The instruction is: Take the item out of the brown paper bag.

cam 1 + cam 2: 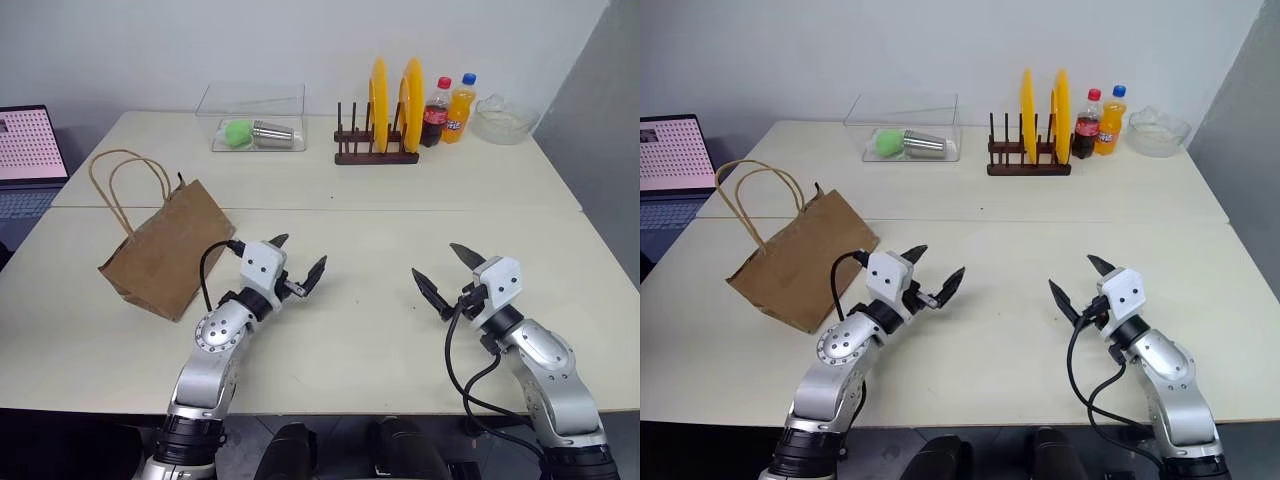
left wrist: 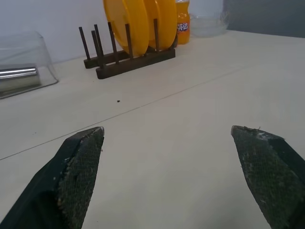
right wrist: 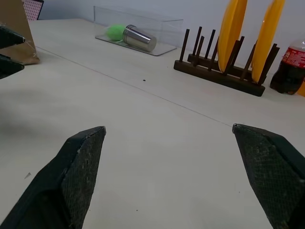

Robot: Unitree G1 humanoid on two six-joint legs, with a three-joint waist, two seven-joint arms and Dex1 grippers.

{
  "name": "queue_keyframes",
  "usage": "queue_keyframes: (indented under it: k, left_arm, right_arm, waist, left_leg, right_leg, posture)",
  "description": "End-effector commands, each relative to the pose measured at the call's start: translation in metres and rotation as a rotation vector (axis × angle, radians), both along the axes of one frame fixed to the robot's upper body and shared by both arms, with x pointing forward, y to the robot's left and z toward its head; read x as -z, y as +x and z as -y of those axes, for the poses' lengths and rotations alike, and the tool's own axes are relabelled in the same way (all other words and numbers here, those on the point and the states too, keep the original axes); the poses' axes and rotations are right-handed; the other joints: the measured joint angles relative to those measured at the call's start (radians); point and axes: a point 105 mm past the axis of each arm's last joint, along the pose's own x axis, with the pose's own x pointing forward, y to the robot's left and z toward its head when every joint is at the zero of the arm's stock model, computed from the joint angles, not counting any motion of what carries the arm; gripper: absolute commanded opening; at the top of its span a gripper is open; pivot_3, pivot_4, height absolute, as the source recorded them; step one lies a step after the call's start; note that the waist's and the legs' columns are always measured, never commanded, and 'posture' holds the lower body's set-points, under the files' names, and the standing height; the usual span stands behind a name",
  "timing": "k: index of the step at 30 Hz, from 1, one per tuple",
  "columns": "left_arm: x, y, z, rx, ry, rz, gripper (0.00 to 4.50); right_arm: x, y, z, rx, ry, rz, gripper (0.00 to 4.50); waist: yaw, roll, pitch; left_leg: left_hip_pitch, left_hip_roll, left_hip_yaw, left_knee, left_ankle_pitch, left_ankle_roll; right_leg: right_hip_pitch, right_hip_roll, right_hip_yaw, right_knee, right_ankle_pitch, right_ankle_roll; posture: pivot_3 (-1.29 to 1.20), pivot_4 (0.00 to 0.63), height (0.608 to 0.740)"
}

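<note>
Left wrist view: orange soda bottle (image 2: 183, 21) label partly readable.

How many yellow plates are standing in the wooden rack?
2. Both yellow plates stand upright on edge in the wooden rack at the far side of the table: one toward its middle, the other nearer the cola bottle. None look hidden.

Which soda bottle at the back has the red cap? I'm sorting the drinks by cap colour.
The cola bottle, dark with a red label, standing right beside the plate rack. The orange soda bottle next to it has a blue cap.
</note>
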Motion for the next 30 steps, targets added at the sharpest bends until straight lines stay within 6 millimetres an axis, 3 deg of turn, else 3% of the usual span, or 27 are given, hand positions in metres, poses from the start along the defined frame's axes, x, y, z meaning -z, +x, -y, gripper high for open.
queue_keyframes:
  k: [1,21,28,30]
  left_arm:
    - [-0.020,-0.003,0.002,0.016,-0.017,0.071,4.49]
    - [-0.035,-0.009,-0.009,-0.113,-0.024,0.094,4.49]
    - [-0.048,-0.018,-0.022,-0.175,-0.057,0.120,4.49]
    - [-0.051,-0.022,-0.037,-0.238,-0.075,0.102,4.49]
  right_arm:
    - [-0.016,-0.003,-0.004,-0.018,-0.001,0.072,4.50]
    - [-0.021,0.004,-0.011,-0.056,-0.008,0.088,4.50]
    - [-0.032,0.007,-0.027,-0.170,-0.021,0.110,4.50]
    - [-0.040,0.004,-0.040,-0.268,-0.015,0.113,4.50]
  waist:
    - [0.000,0.000,0.000]
    - [0.000,0.000,0.000]
    - [-0.001,0.000,0.000]
    - [-0.002,0.000,0.000]
  left_leg:
    - [0.000,0.000,0.000,0.000,0.000,0.000]
    - [0.000,0.000,0.000,0.000,0.000,0.000]
    - [0.000,0.000,0.000,0.000,0.000,0.000]
    - [0.000,0.000,0.000,0.000,0.000,0.000]
  right_leg:
    - [0.000,0.000,0.000,0.000,0.000,0.000]
    - [0.000,0.000,0.000,0.000,0.000,0.000]
    - [0.000,0.000,0.000,0.000,0.000,0.000]
    - [0.000,0.000,0.000,0.000,0.000,0.000]
  posture:
    - [0.00,0.150,0.740]
    - [0.00,0.150,0.740]
    - [0.00,0.150,0.740]
    - [0.00,0.150,0.740]
